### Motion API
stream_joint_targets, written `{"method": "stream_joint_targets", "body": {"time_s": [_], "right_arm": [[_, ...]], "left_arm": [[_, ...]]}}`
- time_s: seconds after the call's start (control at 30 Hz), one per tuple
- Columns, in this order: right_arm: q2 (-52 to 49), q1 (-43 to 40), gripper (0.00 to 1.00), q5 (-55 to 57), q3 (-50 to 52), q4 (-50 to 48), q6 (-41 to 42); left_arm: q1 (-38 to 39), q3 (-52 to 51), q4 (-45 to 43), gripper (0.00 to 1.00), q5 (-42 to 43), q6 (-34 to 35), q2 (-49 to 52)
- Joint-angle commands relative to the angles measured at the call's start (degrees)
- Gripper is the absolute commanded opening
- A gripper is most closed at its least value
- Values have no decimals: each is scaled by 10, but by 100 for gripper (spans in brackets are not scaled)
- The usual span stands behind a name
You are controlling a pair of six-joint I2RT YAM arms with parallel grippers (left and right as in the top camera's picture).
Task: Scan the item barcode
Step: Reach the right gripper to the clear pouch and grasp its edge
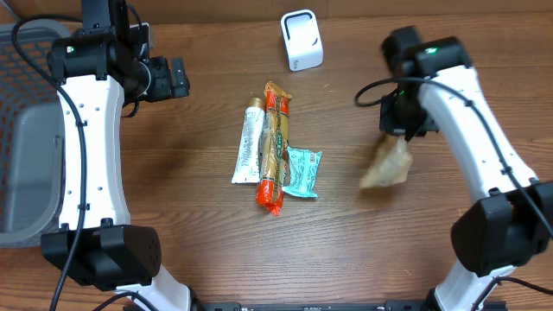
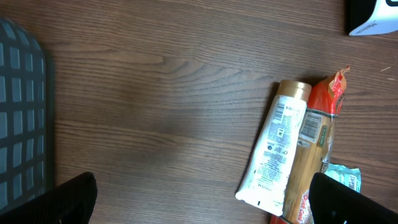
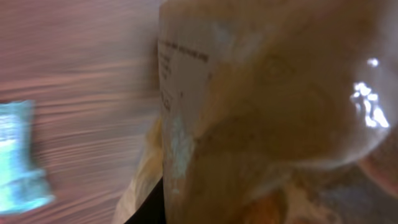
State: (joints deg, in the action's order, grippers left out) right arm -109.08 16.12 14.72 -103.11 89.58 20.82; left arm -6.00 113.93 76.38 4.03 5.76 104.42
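Overhead: wooden table (image 1: pixel 181 216), white barcode scanner (image 1: pixel 301 40) standing at the far edge, centre. Three items lie in a tight cluster mid-table:
- a white tube (image 1: pixel 250 142)
- a long orange snack pack (image 1: pixel 275 147) touching the tube's side
- a teal packet (image 1: pixel 303 171) against the snack pack's lower end

A grey basket (image 1: pixel 26 130) sits at the far left.

Right gripper (image 1: pixel 400 121) is over the right half of the table, well apart from the cluster. A tan pouch (image 1: pixel 389 164) hangs just below it, and its jaws appear pressed onto the pouch's upper edge. In the right wrist view the pouch (image 3: pixel 261 124) fills the centre and right of the frame, blurred. A pale printed label panel shows on its left face, but no barcode can be made out. The fingers themselves are not clearly visible there.

Left gripper (image 1: pixel 175 78) hangs over bare table at the upper left, near the basket. Its jaws are spread wide and hold nothing. In the left wrist view its dark fingertips (image 2: pixel 68 199) sit at the bottom corners, with the tube and snack pack to the right.

Step in hand, as judged: the pouch is picked up but not yet presented to the scanner.

Next move, as judged: carry the pouch up and left toward the scanner's face, turning it so the barcode panel faces the window. The thin, floppy film may fold or swing and hide the code. A steady hold close to the scanner seems called for.
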Motion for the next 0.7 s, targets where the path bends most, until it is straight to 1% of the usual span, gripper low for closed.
{"method": "stream_joint_targets", "body": {"time_s": [0.0,0.1,0.2,0.33,0.5,0.6,0.67], "right_arm": [[-36,30,4,169,3,8,88],[-78,45,4,213,3,12,92],[-116,53,4,245,3,-17,92],[-134,56,4,236,3,-57,89],[-149,71,4,182,3,-101,43],[-151,80,10,151,3,-116,42],[-151,85,19,123,3,-123,40]], "left_arm": [[4,7,1,100,0,-9,-2],[4,7,1,100,0,-9,-2],[4,7,1,100,0,-9,-2],[4,7,1,100,0,-9,-2],[4,7,1,100,0,-9,-2],[4,7,1,100,0,-9,-2],[4,7,1,100,0,-9,-2]]}}
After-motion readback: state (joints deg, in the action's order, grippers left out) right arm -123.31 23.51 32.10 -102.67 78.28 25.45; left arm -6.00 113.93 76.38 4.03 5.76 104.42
